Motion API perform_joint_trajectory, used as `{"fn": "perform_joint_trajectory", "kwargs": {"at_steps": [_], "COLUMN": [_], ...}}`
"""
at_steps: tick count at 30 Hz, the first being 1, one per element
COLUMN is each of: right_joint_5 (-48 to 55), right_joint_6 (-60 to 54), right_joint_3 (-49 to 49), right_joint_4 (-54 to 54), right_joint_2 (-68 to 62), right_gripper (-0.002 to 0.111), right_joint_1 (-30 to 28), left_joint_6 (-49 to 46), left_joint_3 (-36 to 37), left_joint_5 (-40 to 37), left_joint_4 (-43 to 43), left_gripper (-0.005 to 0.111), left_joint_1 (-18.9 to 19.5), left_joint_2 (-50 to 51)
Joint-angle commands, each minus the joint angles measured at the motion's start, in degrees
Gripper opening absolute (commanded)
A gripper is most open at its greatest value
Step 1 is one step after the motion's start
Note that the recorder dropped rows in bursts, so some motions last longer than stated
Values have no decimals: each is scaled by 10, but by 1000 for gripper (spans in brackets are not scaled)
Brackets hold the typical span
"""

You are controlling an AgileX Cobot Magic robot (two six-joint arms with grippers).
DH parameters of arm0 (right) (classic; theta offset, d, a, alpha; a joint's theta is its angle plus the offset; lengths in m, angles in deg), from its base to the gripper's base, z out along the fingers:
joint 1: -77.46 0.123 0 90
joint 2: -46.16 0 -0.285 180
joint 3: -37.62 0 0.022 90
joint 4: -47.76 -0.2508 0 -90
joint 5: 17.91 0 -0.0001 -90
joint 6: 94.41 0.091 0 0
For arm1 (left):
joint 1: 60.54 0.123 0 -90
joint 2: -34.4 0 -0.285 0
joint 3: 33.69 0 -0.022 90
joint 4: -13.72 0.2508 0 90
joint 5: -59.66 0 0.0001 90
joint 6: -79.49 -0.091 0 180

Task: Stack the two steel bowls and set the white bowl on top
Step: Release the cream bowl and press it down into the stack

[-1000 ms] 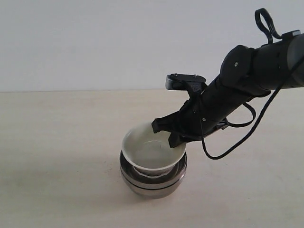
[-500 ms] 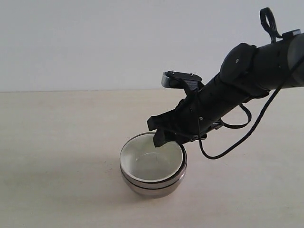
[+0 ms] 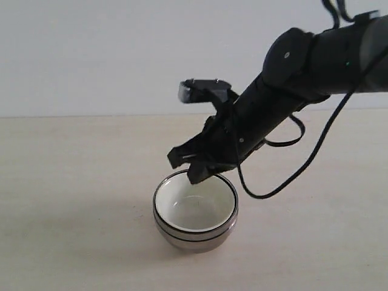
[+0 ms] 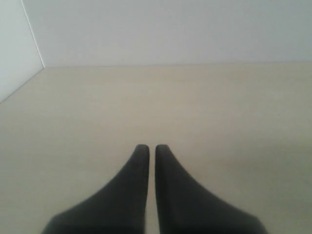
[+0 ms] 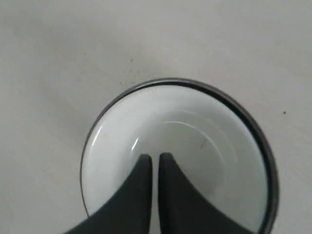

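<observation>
Right gripper [image 3: 183,171]: the wrist view shows its fingers [image 5: 141,170] drawn together with only a thin slit between them. Nothing is held. It hangs above the white bowl [image 3: 194,209], over the rim on the side facing the far edge of the worktop [image 3: 73,182], and is clear of the bowl.

White bowl: seated upright and level inside the two steel bowls [image 3: 194,237]. These are nested one in the other, with a dark seam between their rims. The steel rim [image 5: 265,151] rings the white bowl closely. The stack stands nearer the near edge of the worktop than the far edge, about midway between the left and right edges.

Left gripper [image 4: 146,147]: fingers likewise almost touching, empty, over bare worktop.

Change noted: one second ago the right gripper pinched the white bowl's rim and held it raised and tilted above the steel bowls. Half a second ago the bowl was already seated. The gripper has since risen and shifted towards the left edge.
</observation>
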Motion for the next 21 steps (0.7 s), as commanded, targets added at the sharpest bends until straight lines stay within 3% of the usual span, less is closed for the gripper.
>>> {"fn": "perform_joint_trajectory", "kwargs": {"at_steps": [1, 8, 21], "right_joint_5": [-21, -34, -47], "right_joint_6": [-5, 45, 50], "right_joint_3": [-1, -1, -1], "right_joint_4": [35, 101, 103], "right_joint_2": [-47, -90, -121], "right_gripper": [0, 0, 0], "right_joint_1": [31, 37, 37], "left_joint_6": [-2, -2, -2], "left_joint_3": [2, 2, 2], "left_joint_5": [2, 2, 2], "left_joint_4": [-1, -1, -1], "left_gripper": [4, 4, 4], "left_joint_1": [2, 2, 2], "left_joint_2": [-2, -2, -2]}}
